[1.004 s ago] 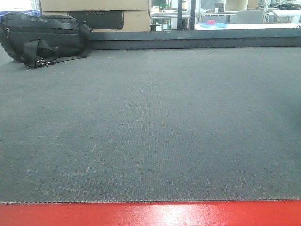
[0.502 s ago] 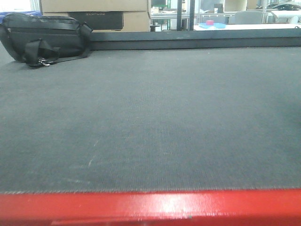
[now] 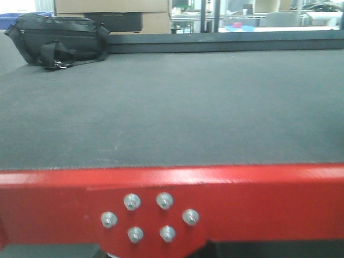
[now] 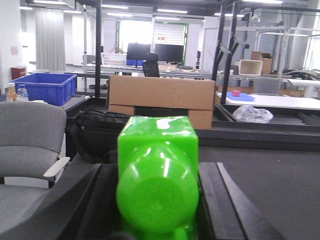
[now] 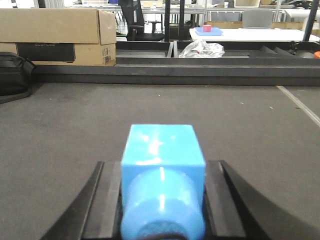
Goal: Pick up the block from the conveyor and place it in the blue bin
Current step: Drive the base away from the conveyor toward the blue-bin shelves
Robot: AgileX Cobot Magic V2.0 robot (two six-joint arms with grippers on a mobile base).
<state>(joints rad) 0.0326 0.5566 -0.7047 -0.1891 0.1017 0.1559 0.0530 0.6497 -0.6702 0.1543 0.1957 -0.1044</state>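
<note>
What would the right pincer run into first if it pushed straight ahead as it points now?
The right pincer, gripping the blue block, faces bare conveyor matting; the first obstacle looks like the dark rail along its far side, though depth is unclear.

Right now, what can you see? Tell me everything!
conveyor: one, grey mat, red frame, in front
bolts: six, silver, on the red frame
bag: one, black, conveyor's far left
boxes: at least two, brown, behind the bag
bin: one, blue, far left
chair: one, grey, near left
tray: one, blue, on a far white table
green block: one, held
blue block: one, held
left gripper: black, shut on green block
right gripper: black, shut on blue block
</note>
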